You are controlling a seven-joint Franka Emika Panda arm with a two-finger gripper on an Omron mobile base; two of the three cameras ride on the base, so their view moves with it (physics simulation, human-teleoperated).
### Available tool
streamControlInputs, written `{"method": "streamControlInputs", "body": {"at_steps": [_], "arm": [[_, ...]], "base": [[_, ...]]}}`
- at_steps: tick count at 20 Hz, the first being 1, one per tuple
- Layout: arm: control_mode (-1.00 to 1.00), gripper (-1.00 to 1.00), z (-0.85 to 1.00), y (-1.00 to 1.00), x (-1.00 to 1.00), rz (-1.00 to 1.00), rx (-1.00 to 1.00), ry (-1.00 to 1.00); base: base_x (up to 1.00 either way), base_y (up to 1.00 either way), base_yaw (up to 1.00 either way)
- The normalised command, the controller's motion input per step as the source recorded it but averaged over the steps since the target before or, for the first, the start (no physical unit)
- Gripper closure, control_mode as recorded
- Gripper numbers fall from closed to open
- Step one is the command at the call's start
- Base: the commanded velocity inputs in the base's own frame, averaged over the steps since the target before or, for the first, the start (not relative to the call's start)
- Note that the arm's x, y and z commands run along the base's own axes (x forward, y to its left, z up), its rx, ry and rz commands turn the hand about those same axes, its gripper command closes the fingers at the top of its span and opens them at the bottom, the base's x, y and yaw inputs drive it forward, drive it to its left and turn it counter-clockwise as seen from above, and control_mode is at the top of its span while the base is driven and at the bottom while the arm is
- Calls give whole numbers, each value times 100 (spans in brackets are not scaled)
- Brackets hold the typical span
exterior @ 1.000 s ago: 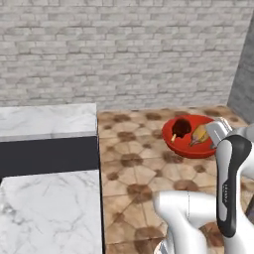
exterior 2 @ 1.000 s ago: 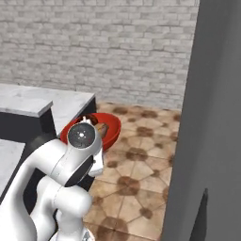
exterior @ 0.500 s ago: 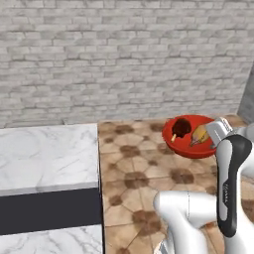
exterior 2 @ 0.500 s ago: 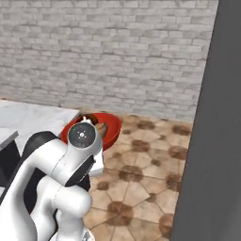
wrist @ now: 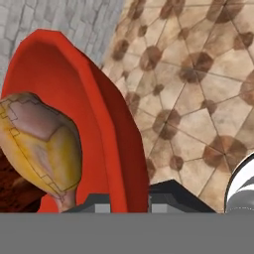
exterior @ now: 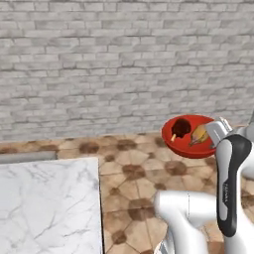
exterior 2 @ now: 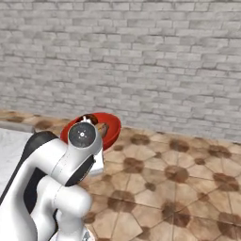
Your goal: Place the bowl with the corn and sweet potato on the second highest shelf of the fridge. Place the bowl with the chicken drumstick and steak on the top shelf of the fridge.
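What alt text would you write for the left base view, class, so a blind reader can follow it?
A white robot arm carries a red bowl of chicken drumstick and dark steak above a tiled floor, gripper clamped on the rim. Grey brick wall behind; marble counter lower left.

Glossy red bowl up in the air over the tiled floor, roughly level, its right rim up against the white arm. Inside, the dark, nearly black steak sits on the left and the tan-orange chicken drumstick on the right, close together; up close the drumstick looks mottled yellow and brown, tapering downward
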Motion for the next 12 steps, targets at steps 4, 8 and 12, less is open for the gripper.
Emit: {"method": "streamControlInputs", "body": {"at_steps": [4,8,12], "arm": [[100,100,0,0,0,0,0,0],[100,100,0,0,0,0,0,0],[100,100,0,0,0,0,0,0]], "base": [[62,0,-42],[45,0,-61],[48,0,-63]]}}
